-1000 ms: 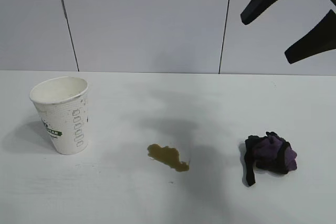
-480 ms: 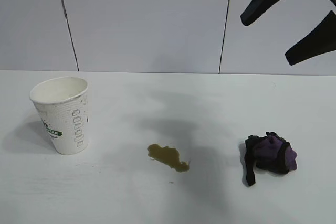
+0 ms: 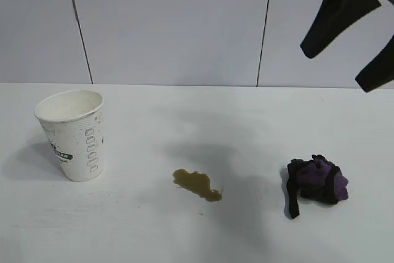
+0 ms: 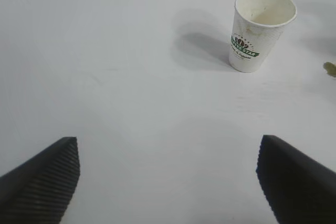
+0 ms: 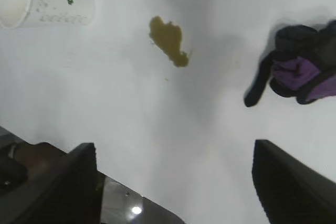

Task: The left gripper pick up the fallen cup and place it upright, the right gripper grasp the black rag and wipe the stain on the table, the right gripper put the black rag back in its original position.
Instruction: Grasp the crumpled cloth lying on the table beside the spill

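rag lay bunched near table's right edge, well apart from stain at middle. right gripper hung high above rag, fingers spread, empty, nearer arm. cup stood upright near left edge; left gripper spread, clear.

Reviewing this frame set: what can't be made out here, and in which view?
- Left tool: absent from the exterior view; the left wrist view's lower edge cuts off its fingers.
- Right tool: cut off by the exterior view's top-right corner.
- Cup: its logo is partly turned away in the exterior view and too small to read in the left wrist view.
- Black rag: cut by the right wrist view's edge.
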You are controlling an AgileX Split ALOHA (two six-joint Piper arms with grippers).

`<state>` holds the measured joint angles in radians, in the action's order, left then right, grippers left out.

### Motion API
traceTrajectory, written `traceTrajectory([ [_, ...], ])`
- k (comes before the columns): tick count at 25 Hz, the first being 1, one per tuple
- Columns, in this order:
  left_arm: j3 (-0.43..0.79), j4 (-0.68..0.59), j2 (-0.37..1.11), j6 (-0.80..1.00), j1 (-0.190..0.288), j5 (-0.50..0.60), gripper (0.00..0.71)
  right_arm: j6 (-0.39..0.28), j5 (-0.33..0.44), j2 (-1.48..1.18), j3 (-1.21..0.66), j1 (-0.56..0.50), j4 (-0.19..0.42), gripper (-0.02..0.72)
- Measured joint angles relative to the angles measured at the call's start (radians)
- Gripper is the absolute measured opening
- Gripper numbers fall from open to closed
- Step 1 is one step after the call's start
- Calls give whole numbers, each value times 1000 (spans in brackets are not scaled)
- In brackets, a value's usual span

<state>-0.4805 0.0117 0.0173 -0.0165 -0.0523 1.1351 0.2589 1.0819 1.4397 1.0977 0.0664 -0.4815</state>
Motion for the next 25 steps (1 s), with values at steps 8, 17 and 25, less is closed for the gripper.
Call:
traceTrajectory([
  [8,0,-12,0,7,-15,-5,657,1,-86,158,0,0,149,563],
  [17,0,-12,0,7,-15,-5,657,0,-248,383,0,0,178,563],
  [25,0,-12,0,7,-15,-5,657,0,-298,479,2,0,179,563],
])
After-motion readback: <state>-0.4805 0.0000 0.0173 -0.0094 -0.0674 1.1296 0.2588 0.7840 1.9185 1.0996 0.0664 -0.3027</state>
